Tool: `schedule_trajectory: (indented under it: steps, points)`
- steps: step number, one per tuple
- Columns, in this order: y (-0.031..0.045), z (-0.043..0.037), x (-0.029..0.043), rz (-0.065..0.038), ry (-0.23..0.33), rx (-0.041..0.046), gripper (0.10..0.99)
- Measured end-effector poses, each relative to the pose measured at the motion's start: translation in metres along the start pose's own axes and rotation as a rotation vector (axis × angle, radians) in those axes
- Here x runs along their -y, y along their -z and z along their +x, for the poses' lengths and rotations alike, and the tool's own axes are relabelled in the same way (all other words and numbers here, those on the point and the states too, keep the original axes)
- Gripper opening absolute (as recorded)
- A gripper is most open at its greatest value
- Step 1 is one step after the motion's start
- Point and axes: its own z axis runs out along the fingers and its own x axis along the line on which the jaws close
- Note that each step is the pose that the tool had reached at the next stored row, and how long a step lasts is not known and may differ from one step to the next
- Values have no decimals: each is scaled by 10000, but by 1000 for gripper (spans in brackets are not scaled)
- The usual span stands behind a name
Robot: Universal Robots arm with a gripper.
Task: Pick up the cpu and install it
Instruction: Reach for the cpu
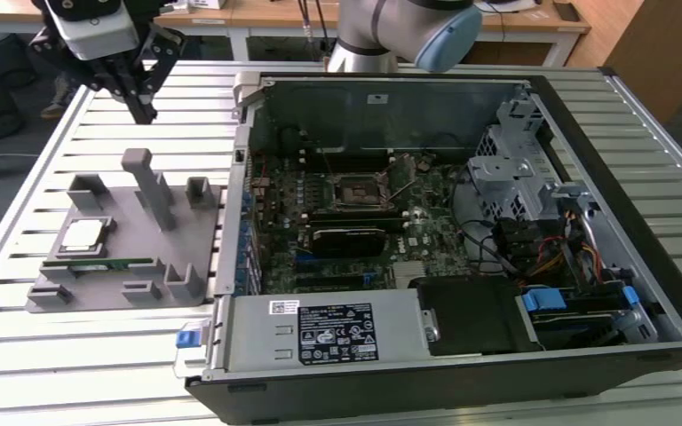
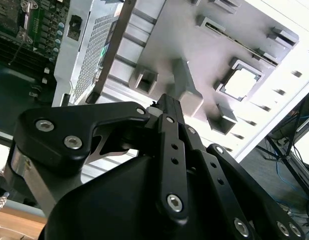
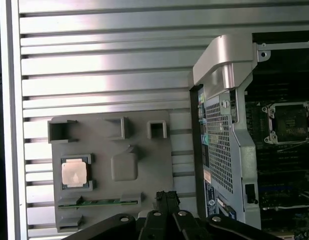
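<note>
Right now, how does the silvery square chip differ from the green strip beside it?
The cpu is square and silvery; the memory stick is long, narrow and green. The cpu lies flat in a square recess; the memory stick sits in a slot. Both rest on the grey holder.

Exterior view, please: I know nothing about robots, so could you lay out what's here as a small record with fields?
Setting: open computer case on a slatted metal table
cpu: lying in a grey holder beside the case
Memory stick: in the same holder, next to the cpu
Gripper: shut, empty, above the table, apart from the cpu
Socket: on the board inside the case
Progress: cpu not yet picked up
</note>
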Motion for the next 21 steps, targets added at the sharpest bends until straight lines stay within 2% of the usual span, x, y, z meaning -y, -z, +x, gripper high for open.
schedule_trajectory:
  steps: [10,21]
  points:
    - [-2,154,12,0,-2,1,110]
    - [-7,362,30,0,-14,1,110]
